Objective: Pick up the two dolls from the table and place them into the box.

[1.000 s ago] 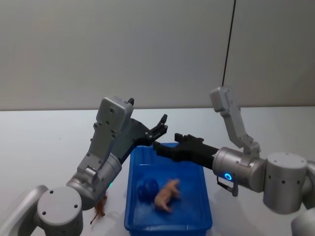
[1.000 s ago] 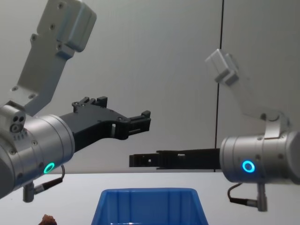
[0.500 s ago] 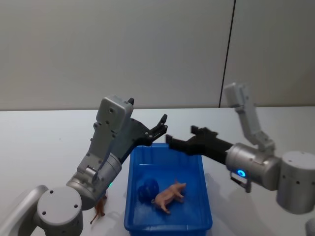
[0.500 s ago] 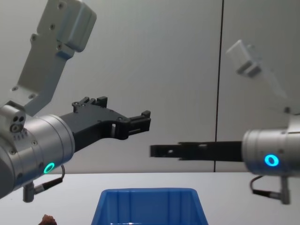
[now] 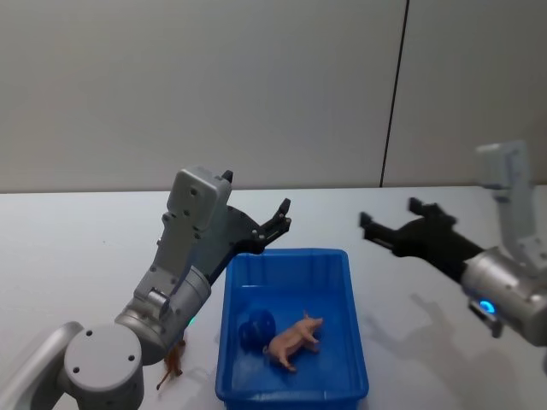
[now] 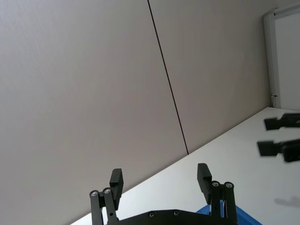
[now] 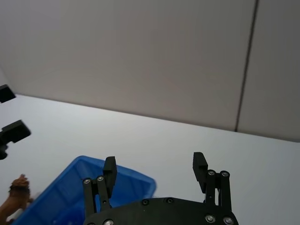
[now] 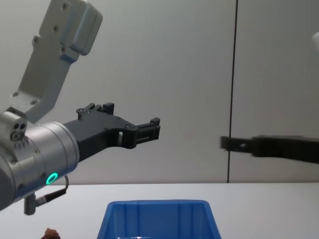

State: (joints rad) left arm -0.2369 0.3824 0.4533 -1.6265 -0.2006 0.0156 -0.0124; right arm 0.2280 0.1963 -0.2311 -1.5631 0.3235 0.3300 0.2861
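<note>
The white surface [image 5: 77,248] carries the blue box [image 5: 291,254] in front of the robot. The left tool [image 5: 280,218] hangs above the box's far left corner, and its wrist view shows the fingers spread wide and empty. The right tool [image 5: 391,218] hovers off to the right of the box's far right corner, likewise spread with nothing between its fingers. Looking down, the head view shows a pink pig doll [image 5: 293,337] lying inside the box beside a dark blue rounded thing [image 5: 256,329]. In the chest view both are out of sight below the picture's bottom edge. A reddish-brown doll [image 5: 173,362] lies on the surface just beside the box's left wall.
</note>
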